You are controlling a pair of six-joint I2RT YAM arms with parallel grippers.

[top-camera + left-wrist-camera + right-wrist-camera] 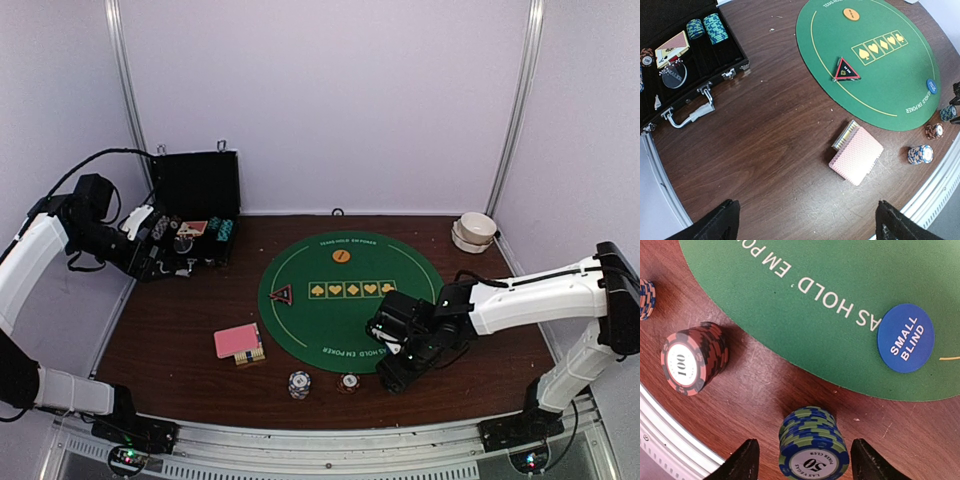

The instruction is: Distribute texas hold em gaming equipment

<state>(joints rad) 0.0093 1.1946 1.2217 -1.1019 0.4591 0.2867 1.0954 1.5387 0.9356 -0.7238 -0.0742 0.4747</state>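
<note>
Right gripper (805, 450) jaws apart, straddling green-blue chip stack (811, 437) at front edge of table (755, 382), not clamped. Left gripper (806, 206) spread wide, empty.

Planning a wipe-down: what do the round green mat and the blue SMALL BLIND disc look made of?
Green mat: looks like felt or a similar cloth; matte, faintly fuzzy, with printed lettering and a thin edge lying flat.
Blue disc: probably plastic; smooth, even colour, crisp white print.

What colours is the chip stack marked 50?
The stack has blue and green edge stripes and a white centre; it shows best in the right wrist view.
</note>
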